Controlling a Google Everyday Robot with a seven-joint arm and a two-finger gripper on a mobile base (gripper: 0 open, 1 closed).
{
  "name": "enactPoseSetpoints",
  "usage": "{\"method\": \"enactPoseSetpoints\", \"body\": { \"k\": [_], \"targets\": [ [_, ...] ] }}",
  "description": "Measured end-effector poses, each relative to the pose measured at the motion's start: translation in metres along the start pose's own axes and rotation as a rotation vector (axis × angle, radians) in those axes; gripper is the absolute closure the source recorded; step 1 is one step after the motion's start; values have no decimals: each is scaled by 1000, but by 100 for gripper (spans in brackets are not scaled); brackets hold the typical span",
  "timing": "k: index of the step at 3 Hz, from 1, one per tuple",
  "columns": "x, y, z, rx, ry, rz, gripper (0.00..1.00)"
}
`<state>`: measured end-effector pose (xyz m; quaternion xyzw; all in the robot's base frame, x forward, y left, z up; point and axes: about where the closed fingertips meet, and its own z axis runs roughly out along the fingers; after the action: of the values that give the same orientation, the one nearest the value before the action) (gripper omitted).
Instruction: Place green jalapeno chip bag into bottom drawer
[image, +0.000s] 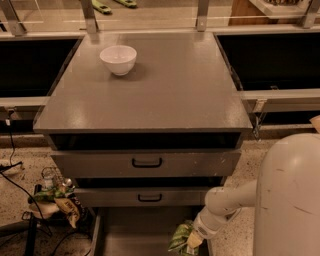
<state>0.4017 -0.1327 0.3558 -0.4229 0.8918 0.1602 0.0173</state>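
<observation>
The green jalapeno chip bag (180, 239) hangs at the bottom of the camera view, over the right side of the open bottom drawer (135, 230). My gripper (192, 242) is at the end of the white arm, low on the right, and it is shut on the bag's right edge. The bag's lower part is cut off by the frame edge. The drawer's flat grey floor shows to the left of the bag.
A white bowl (118, 59) stands on the grey cabinet top (165, 85). Two drawers with black handles (146, 163) sit above the open one. Packets and cables (57, 197) lie on the floor at left. My white arm body (290, 195) fills the right.
</observation>
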Motion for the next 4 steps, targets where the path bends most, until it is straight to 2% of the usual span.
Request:
{"method": "enactPoseSetpoints", "body": {
  "k": [2,3,4],
  "targets": [
    [-18,-11,43,-61,-29,23,100],
    [-18,-12,44,-61,-30,24,100],
    [-16,-13,55,-51,-44,51,100]
  ]
}}
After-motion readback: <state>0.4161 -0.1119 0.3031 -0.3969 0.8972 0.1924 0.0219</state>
